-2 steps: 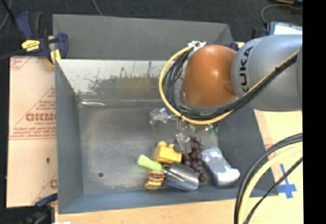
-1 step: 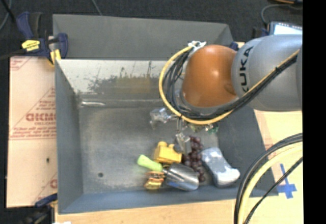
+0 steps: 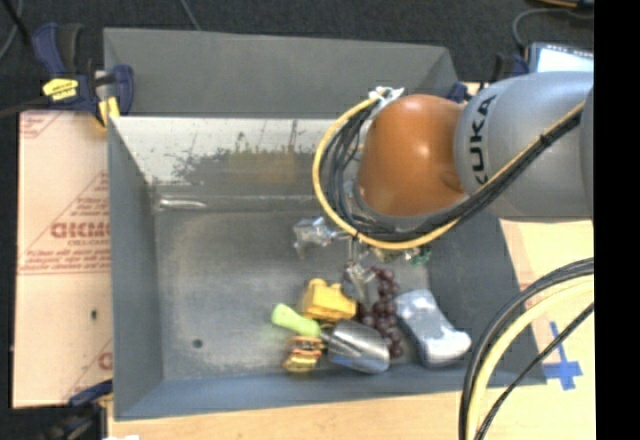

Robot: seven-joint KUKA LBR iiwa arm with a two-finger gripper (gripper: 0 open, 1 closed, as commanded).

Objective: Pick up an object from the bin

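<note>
Hovering pincer [image 3: 356,276] | one yellow block [image 3: 328,303] | one dark grape bunch [image 3: 383,308]

Grey metal bin [image 3: 200,258]: floor scuffed, back wall streaked pale.

Loose items are bunched on the floor near the front wall, right of middle.
- Yellow blocky toy [image 3: 328,302] at the upper left of the bunch.
- Green piece [image 3: 288,316] touching it on the left.
- Small gold-and-brown striped thing [image 3: 303,356] just in front of those two.
- Shiny metal cup [image 3: 358,346] on its side, against the striped thing.
- Dark red grape bunch [image 3: 382,308] between the yellow toy and a pale grey lumpy object [image 3: 432,330].
- Small clear glassy piece [image 3: 312,233] lies apart, further back.
</note>
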